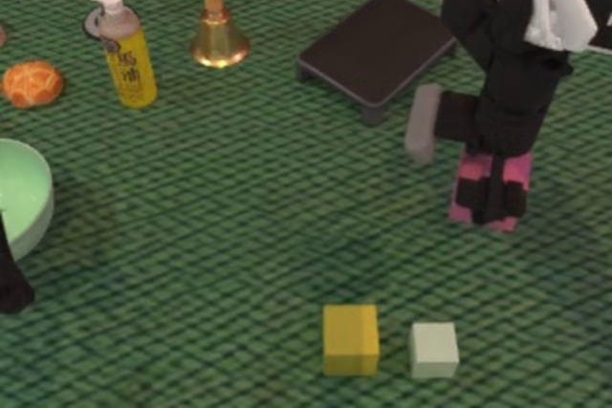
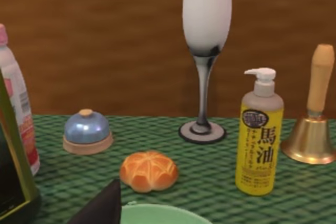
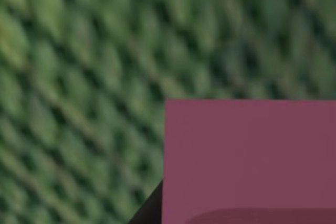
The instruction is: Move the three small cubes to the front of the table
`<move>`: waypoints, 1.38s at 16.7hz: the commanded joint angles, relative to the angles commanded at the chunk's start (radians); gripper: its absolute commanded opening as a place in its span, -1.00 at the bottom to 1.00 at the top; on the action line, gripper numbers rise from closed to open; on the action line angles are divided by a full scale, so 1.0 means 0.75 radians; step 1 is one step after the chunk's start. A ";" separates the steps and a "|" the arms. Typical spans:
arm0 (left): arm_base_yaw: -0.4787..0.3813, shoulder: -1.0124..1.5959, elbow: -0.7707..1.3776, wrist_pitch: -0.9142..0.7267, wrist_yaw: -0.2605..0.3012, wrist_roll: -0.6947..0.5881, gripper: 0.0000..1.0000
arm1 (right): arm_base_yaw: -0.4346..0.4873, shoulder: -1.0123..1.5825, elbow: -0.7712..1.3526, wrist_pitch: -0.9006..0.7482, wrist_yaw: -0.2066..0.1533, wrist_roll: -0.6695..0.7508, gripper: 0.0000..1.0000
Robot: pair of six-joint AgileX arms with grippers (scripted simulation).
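The pink cube is at the right of the table, about midway back. My right gripper reaches down over it from above, its dark fingers pressed to the cube's sides. The right wrist view is largely filled by the pink cube over green cloth. The yellow cube and the smaller pale grey-green cube stand side by side near the front edge, slightly apart. My left gripper is parked at the left edge.
A dark flat tray lies at the back, left of the right arm. Along the back left stand a brass bell, a yellow pump bottle and a bread roll. A green bowl sits at the left edge.
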 joint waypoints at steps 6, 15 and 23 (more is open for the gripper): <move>0.000 0.000 0.000 0.000 0.000 0.000 1.00 | -0.003 -0.009 0.015 -0.019 0.000 0.005 -1.00; 0.000 0.000 0.000 0.000 0.000 0.000 1.00 | 0.509 0.196 0.398 -0.220 -0.003 0.293 -1.00; 0.000 0.000 0.000 0.000 0.000 0.000 1.00 | 0.859 0.303 0.646 -0.338 -0.002 0.503 -1.00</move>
